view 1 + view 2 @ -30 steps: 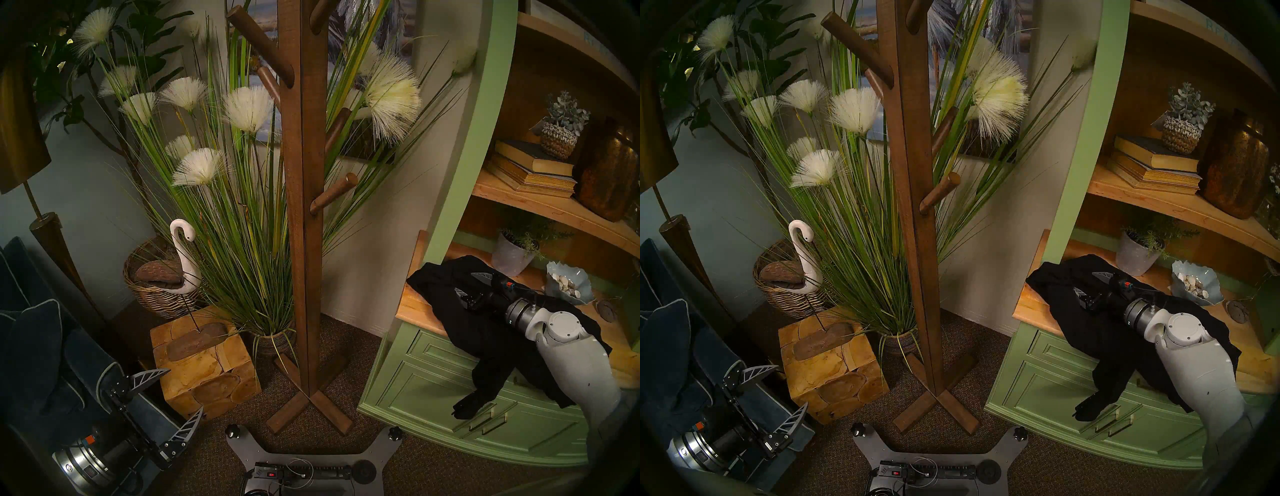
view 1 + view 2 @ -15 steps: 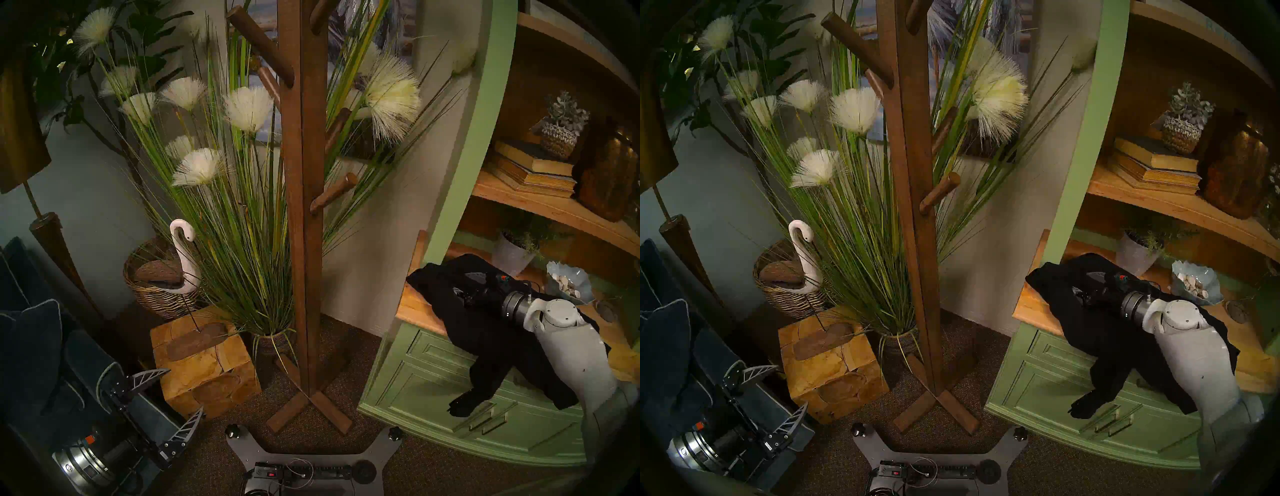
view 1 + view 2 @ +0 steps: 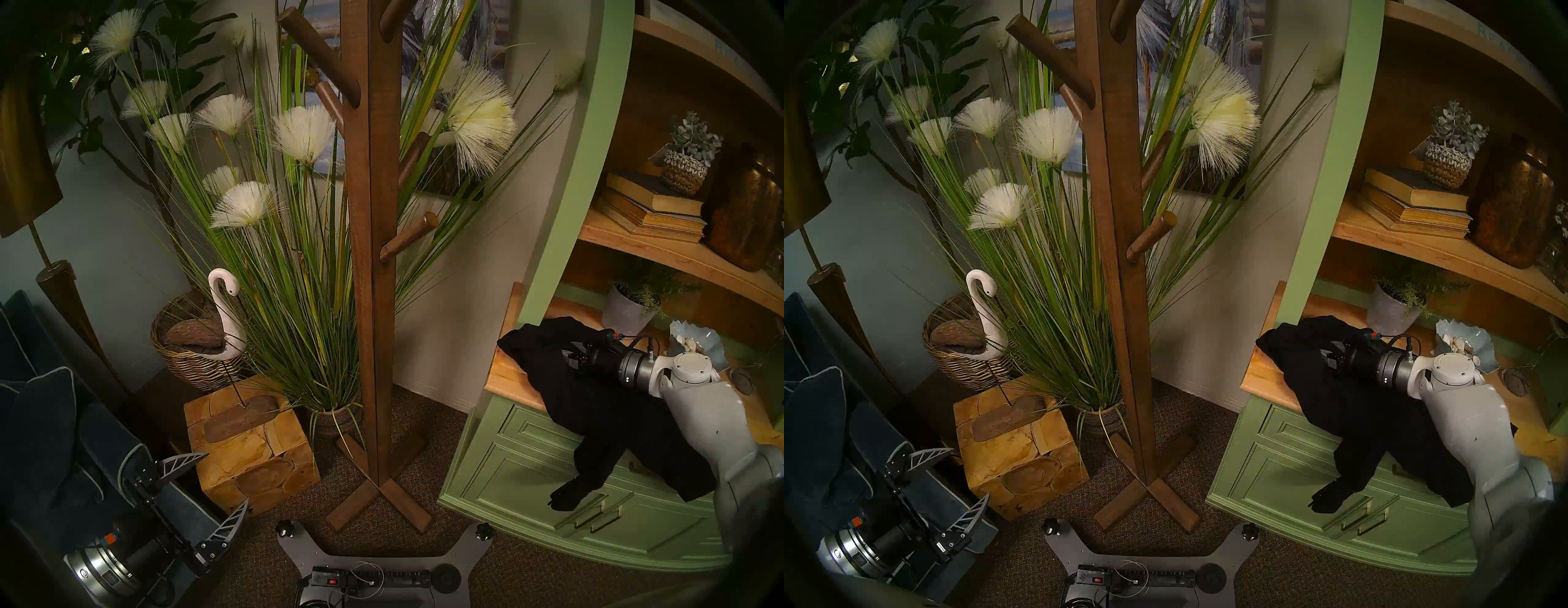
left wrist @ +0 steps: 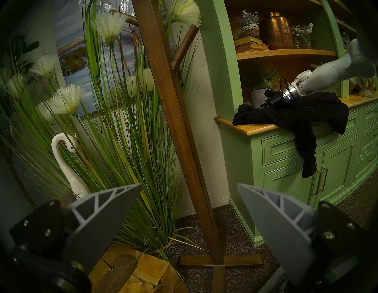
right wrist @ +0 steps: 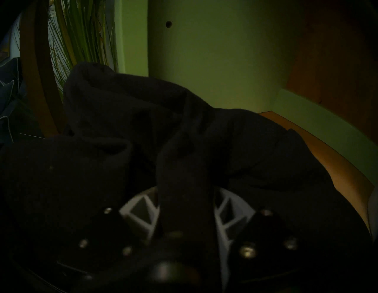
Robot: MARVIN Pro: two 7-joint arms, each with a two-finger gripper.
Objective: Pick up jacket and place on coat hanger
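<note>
right pincer [image 5: 185, 206] clamped on a jacket [image 3: 594, 407] fold, ready to lift | jacket on right bench [image 3: 509, 373], sleeve overhanging | coat hanger [image 3: 371, 254] centre, pegs bare | left pincer [image 3: 203, 496] apart, idle

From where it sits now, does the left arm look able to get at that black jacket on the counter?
Probably not easily. The left tool hangs open, low by the blue chair, with the coat stand between it and the jacket. The right tool is already shut on a fold of the jacket.
</note>
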